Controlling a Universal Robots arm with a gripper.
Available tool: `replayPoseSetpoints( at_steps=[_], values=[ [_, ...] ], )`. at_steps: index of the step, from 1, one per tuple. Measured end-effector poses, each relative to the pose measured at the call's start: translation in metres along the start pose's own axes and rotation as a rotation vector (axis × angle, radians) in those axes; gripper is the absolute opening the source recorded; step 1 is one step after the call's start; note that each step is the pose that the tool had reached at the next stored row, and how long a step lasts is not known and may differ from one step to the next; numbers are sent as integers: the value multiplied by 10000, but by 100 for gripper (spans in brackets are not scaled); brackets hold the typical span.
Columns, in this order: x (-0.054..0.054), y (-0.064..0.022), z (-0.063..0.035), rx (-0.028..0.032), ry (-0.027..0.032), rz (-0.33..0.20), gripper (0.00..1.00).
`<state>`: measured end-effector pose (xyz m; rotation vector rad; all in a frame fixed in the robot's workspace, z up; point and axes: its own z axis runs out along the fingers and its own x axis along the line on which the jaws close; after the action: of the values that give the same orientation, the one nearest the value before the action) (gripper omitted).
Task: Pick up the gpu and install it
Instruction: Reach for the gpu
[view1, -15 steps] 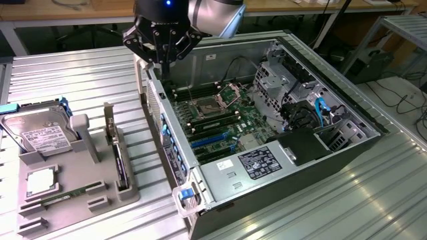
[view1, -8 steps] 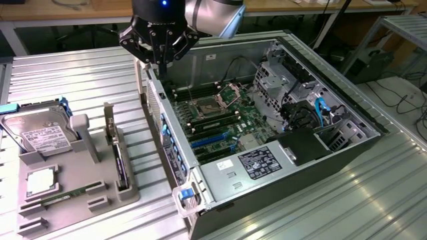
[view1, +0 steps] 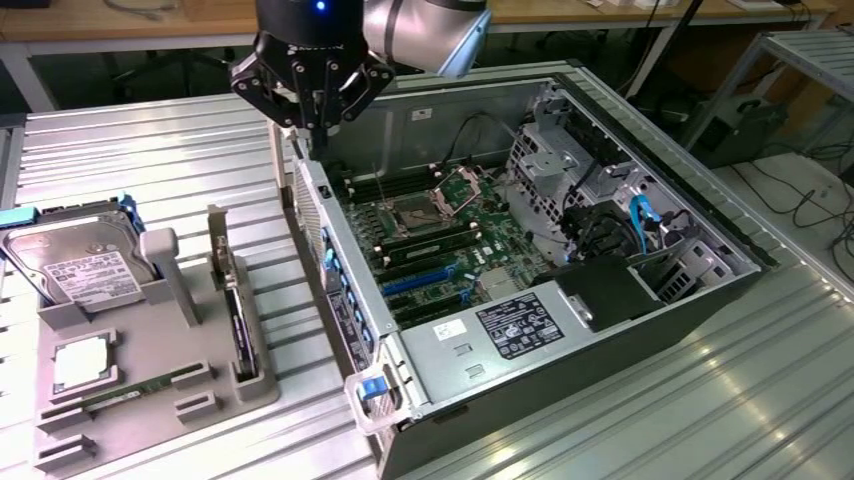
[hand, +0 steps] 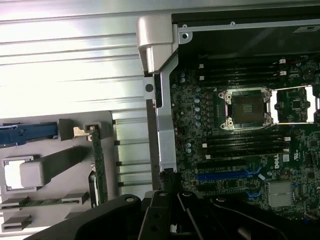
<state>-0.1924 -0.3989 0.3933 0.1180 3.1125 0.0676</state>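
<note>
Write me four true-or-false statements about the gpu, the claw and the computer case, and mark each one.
1. The gpu stands on edge in the grey tray. True.
2. The claw grips the gpu. False: it is shut with nothing seen in it, up over the computer case wall.
3. A hard drive sits in the same tray. True.
4. The computer case is closed up. False: its side is open and the motherboard is exposed.

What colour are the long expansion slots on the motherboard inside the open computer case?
The long plastic expansion slots are blue, clearest in the wrist view.
</note>
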Motion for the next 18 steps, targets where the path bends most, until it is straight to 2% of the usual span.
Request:
replayPoseSetpoints(
  at_steps=[18],
  values=[
    [136,-13,-4,0,-1,0,11]
  ],
)
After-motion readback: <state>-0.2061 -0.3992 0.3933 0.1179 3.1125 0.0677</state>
